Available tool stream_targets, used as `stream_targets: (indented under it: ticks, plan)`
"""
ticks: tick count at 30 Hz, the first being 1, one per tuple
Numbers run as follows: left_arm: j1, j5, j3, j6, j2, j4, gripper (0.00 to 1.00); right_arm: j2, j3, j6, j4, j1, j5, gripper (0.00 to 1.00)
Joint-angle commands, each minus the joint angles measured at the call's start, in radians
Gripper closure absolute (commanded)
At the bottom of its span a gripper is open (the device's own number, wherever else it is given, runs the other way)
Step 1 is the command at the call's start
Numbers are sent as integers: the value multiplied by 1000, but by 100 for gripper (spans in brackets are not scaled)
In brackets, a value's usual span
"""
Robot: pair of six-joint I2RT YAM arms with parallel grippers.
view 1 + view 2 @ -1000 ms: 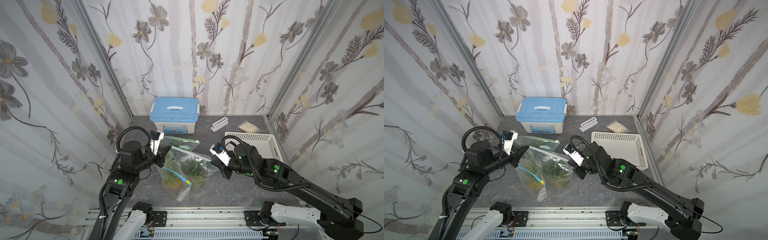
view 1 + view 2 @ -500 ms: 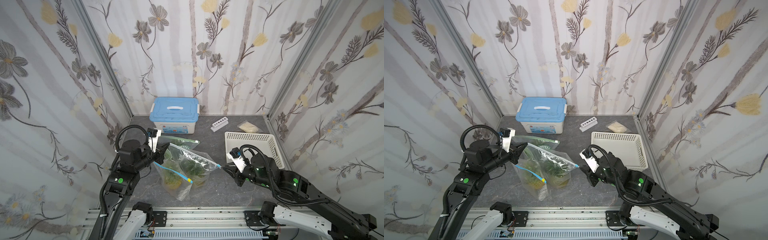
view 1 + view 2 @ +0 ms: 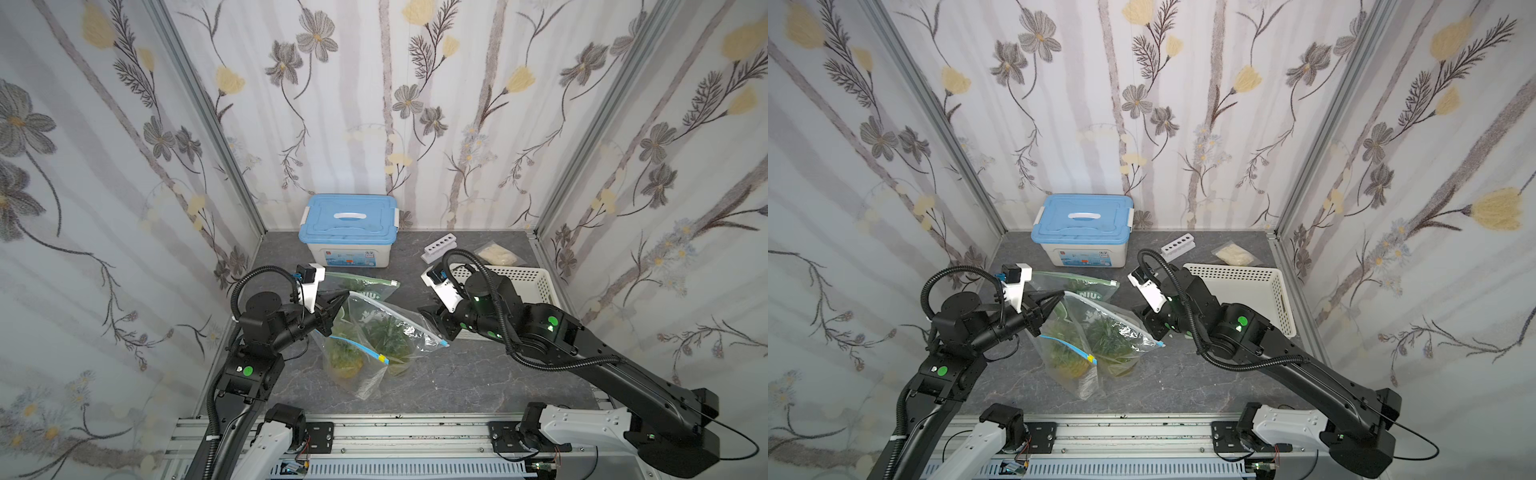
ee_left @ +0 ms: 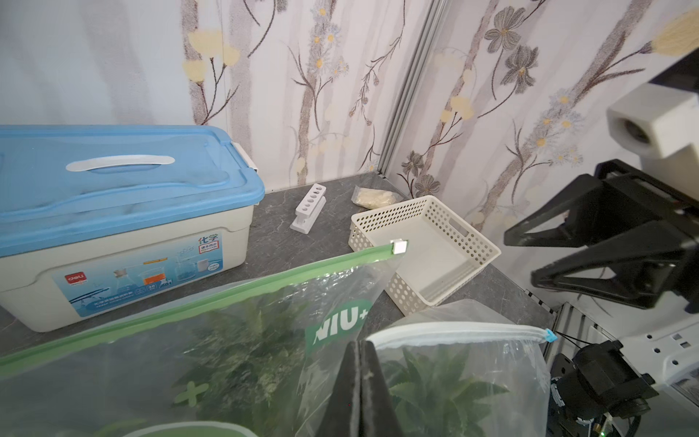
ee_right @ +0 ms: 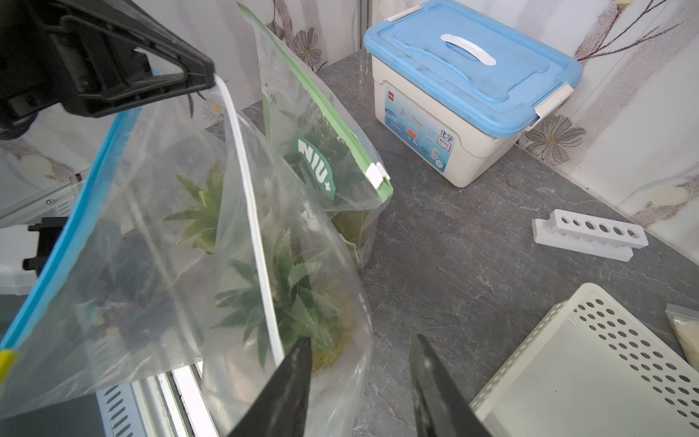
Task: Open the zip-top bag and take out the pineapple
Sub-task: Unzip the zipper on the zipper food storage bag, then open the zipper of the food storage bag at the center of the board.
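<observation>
A clear zip-top bag [image 3: 409, 332] with a white zip strip [image 4: 454, 333] hangs from my left gripper [image 3: 343, 295], which is shut on its upper corner [image 4: 361, 344]. Its small blue slider [image 3: 444, 343] sits at the strip's far end. Inside, the pineapple [image 5: 295, 310] shows green spiky leaves above a yellow body [image 3: 399, 361]. My right gripper [image 3: 434, 328] stands open just beside the slider end, holding nothing. In the right wrist view its gap [image 5: 361, 340] spans the bag's edge and bare tabletop.
Two more bags with leafy fruit lean against the held one: a green-zip bag [image 3: 365, 282] behind and a blue-zip bag [image 3: 349, 357] in front. A blue-lidded box [image 3: 349, 224], tube rack [image 3: 438, 247], small pale packet [image 3: 496, 254] and white basket [image 3: 544, 286] lie behind and right.
My right gripper pulled the slider end out to the right, stretching the bag taut, then let go, opened and came back toward the bag. The bag has slackened. The left gripper kept its hold.
</observation>
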Motion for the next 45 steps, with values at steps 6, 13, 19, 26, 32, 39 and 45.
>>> stream_targets:
  ticks: [6,13,19,26,32,39,45]
  plan:
    - [-5,22,-1,-13,-4,50,100,119,45,-49,66,1,-129,60]
    - [-5,16,3,-10,1,42,100,109,58,-44,62,37,-148,60]
    - [-5,16,4,-7,-1,36,100,120,71,-37,45,63,-143,60]
    - [-5,19,4,-5,-5,33,100,135,62,-24,45,75,-131,59]
    - [-6,19,4,-4,-13,29,100,138,63,-23,50,76,-122,59]
    - [-7,30,-2,-9,-24,41,100,171,57,-31,64,76,-121,59]
    - [-7,48,-11,-14,-37,56,100,186,64,-34,67,76,-87,59]
